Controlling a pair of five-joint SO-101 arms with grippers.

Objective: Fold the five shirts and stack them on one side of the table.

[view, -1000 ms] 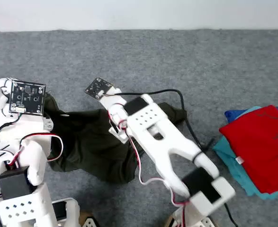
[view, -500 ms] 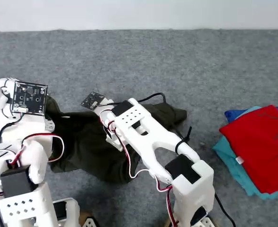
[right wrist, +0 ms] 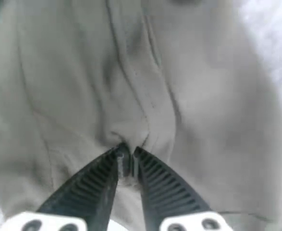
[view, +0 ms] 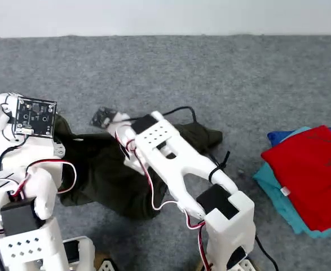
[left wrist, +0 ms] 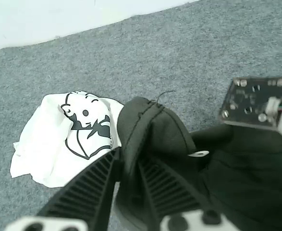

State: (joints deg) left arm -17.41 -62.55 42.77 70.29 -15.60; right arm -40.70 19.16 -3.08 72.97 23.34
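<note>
The grey, felt-like table [view: 210, 73] carries a crumpled dark green shirt [view: 106, 175] left of centre and a white shirt [left wrist: 59, 139] just beside it. At the right edge lies a folded stack [view: 269, 183] topped by a red shirt [view: 312, 175].

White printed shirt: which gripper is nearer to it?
Left. The left gripper clamps the dark shirt right beside the white shirt; the right gripper pinches the dark shirt farther off.
</note>
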